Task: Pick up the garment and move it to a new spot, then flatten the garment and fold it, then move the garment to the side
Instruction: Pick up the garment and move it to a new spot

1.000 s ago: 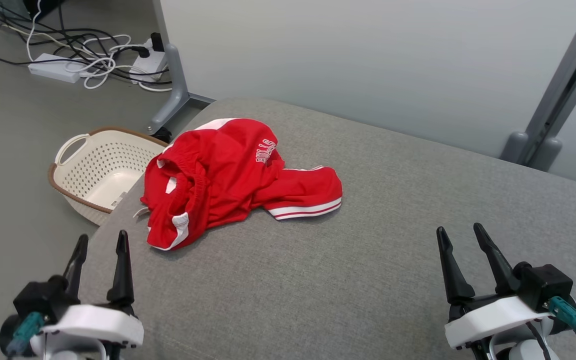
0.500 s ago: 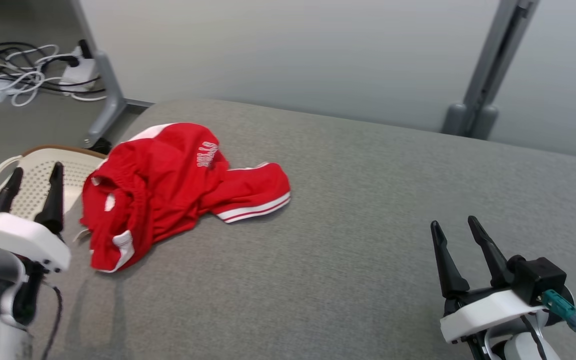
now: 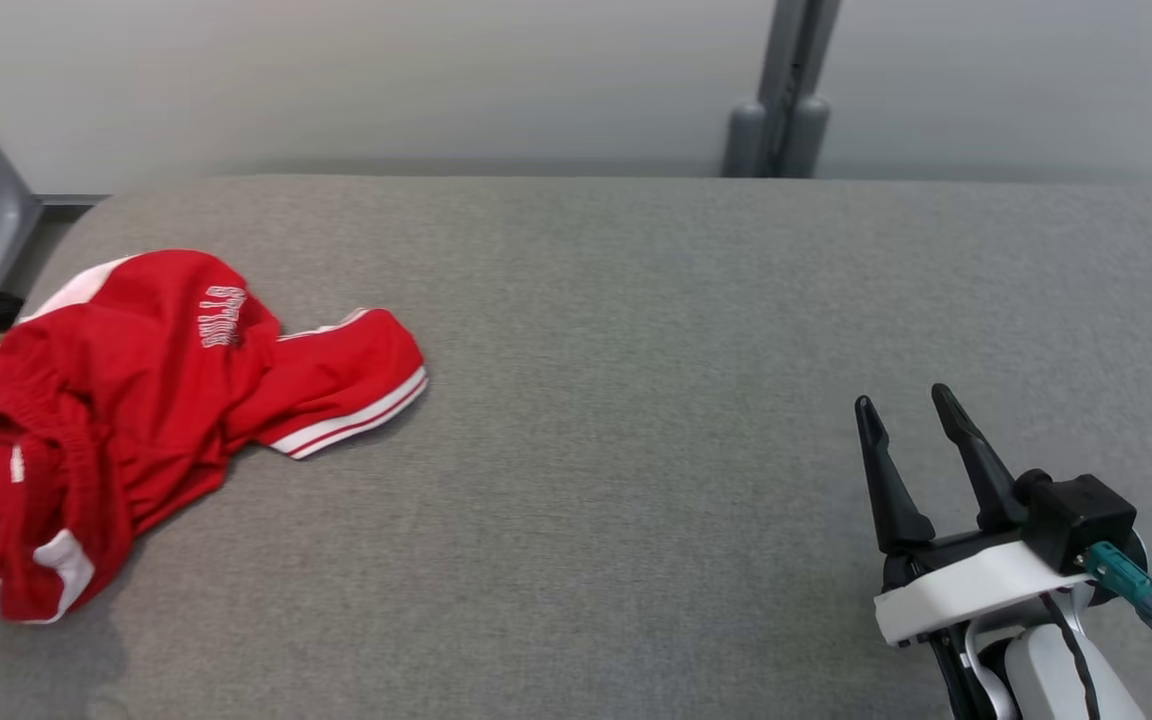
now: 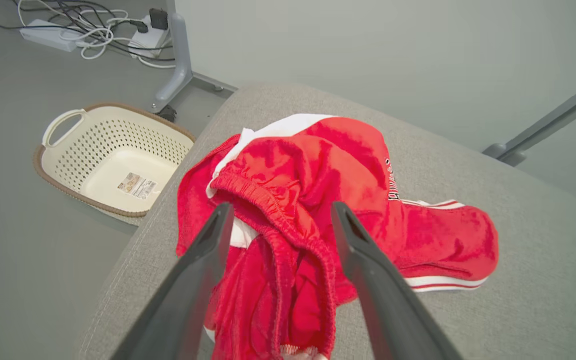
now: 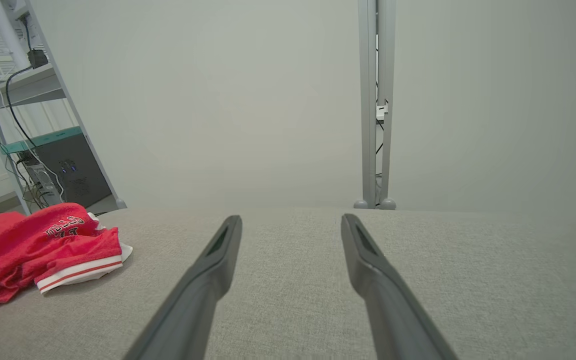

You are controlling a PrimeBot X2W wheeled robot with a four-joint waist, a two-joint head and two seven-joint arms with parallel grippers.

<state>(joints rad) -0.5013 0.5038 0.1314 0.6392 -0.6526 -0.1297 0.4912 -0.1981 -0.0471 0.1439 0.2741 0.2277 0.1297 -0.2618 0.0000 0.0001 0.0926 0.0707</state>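
- Table (image 3: 636,300), grey and cloth-covered, stretched wide in front of a pale wall.
- Post (image 3: 781,90), grey metal, stood upright behind the table's far edge.
- Garment (image 3: 136,400), red with white trim and white lettering, lay crumpled on the table's left end, close to the edge. One striped hem pointed toward the middle.
- Basket (image 4: 118,142), cream with holes and a brown rim, sat on the floor just beside that end of the table.
- Left gripper (image 4: 282,206) hung over the garment, fingers wide apart, with the elastic waistband showing between them. They did not touch the cloth.
- Right gripper (image 3: 902,397) hovered above the bare right side of the table, well apart from the garment, fingers spread and holding nothing.
- Cables (image 4: 93,30) lay tangled on the floor beyond the basket.
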